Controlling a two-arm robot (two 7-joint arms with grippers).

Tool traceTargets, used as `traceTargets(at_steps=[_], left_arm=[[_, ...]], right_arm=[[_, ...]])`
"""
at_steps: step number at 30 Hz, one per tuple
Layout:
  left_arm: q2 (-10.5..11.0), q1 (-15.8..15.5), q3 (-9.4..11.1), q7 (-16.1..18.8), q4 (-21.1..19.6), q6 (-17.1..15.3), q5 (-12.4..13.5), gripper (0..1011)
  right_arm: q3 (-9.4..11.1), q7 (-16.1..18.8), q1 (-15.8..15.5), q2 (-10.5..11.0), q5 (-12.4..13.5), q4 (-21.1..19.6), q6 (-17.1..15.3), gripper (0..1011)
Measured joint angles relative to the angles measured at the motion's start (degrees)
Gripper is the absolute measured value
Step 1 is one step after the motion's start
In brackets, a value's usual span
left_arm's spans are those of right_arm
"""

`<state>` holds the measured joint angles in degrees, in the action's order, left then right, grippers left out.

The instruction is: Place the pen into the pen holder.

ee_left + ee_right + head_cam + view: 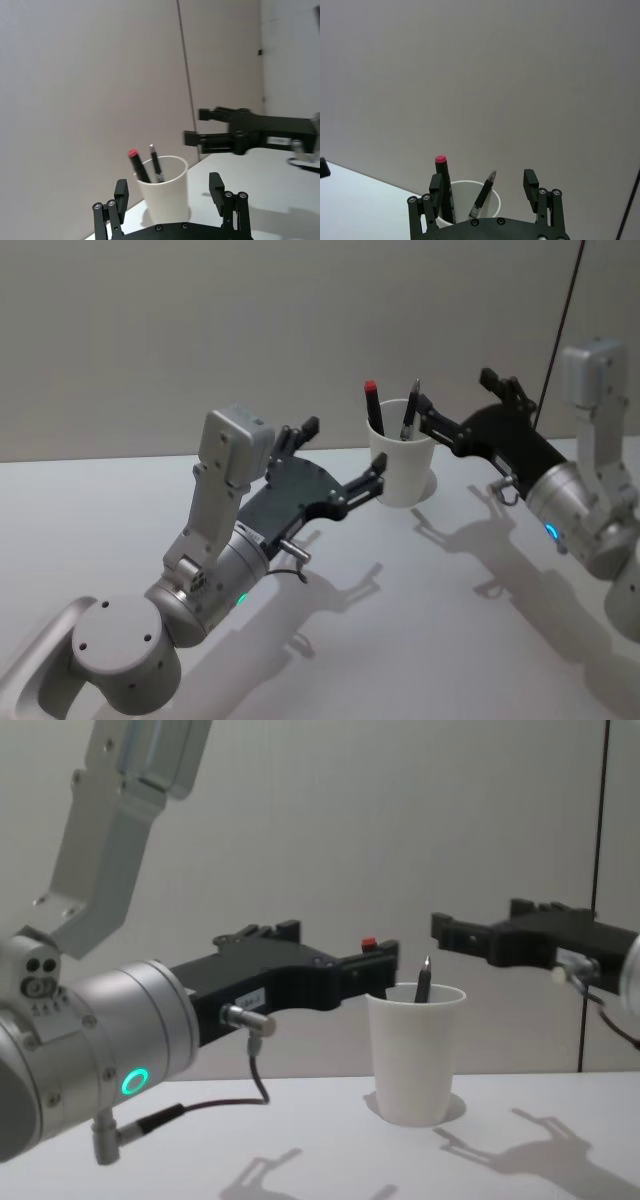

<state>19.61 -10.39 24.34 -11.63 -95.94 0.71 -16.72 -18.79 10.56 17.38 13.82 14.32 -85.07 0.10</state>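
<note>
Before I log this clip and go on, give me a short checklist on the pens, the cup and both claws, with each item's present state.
1. Pens inside the pen holder: ok. The red-capped pen and the dark pen both stand in it, leaning on the rim.
2. Pen holder upright on the table: ok.
3. Left claw empty: ok. It is open beside the cup, not touching it.
4. Right claw empty: ok. It is open at rim height, on the cup's other side.
5. Right claw free of the dark pen: ok. In the head view a fingertip overlaps the pen; the left wrist view shows a gap.
6. More pens lying on the table: none in view.
</note>
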Motion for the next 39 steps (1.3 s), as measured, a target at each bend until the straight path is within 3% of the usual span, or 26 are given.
traceTargets(at_steps=[14,27,39], left_arm=[[2.0,-2.8,1.5,9.8,2.5,-1.4,4.7,1001],[2.3,-3.2,1.7,11.0,2.8,-1.5,5.2,1001],[2.3,-3.2,1.7,11.0,2.8,-1.5,5.2,1001]], right_arm=[[2.5,-2.8,-7.7,2.3,0.9,-6.8,-0.9,1001],[4.9,-5.6,-15.2,4.6,1.8,-13.5,-1.7,1001],[5.9,-6.8,-18.2,5.5,2.2,-16.1,-2.1,1001]])
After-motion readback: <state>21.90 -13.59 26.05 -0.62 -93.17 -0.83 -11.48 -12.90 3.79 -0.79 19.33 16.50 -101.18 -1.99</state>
